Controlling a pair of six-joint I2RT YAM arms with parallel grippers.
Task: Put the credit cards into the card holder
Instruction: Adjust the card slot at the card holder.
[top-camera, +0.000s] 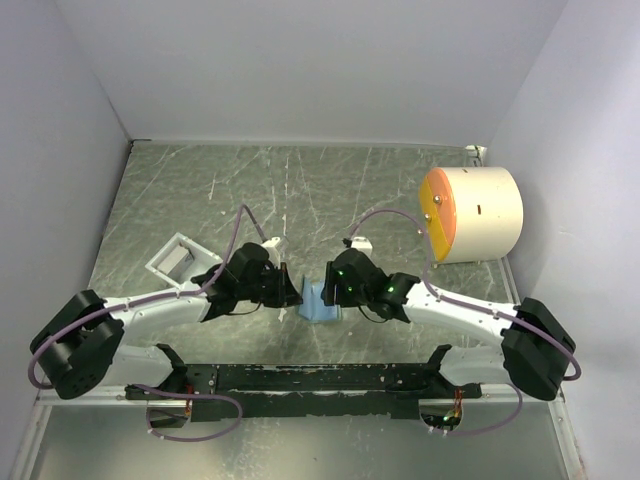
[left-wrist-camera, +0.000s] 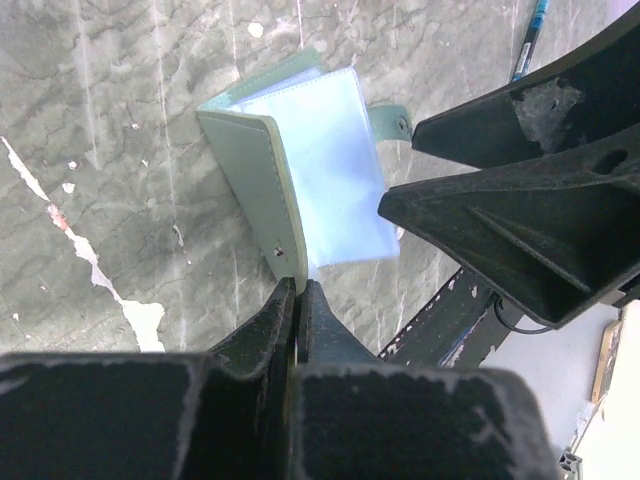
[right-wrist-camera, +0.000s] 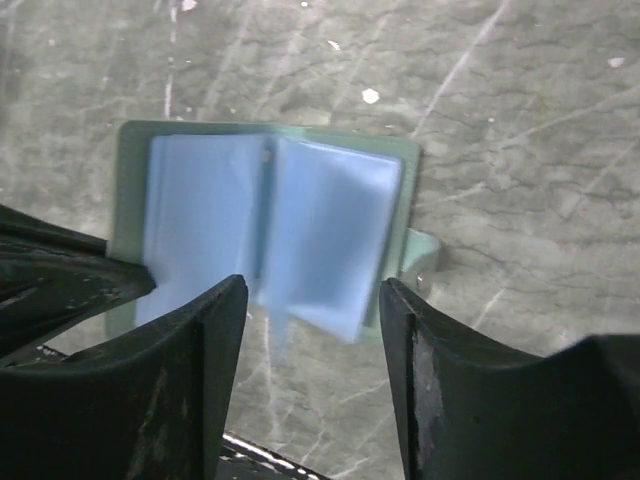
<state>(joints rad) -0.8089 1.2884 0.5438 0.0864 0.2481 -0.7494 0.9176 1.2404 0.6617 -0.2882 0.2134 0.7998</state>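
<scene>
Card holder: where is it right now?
Seen from above, the card holder lies open on the table, centre front; the left claw pinches its green cover, and the open right claw hangs over its blue pockets.

Small folding card holder (right-wrist-camera: 128, 190), pale sage-green outside, is lying open on the grey marbled tabletop (right-wrist-camera: 520, 120). Its light-blue translucent sleeves (right-wrist-camera: 330, 235) are fanning loosely. One green cover (left-wrist-camera: 250, 190) is tilting upward. The snap tab (right-wrist-camera: 422, 255) is sticking out sideways.

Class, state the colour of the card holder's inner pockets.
Light blue; the card holder shows it best in the right wrist view.
</scene>
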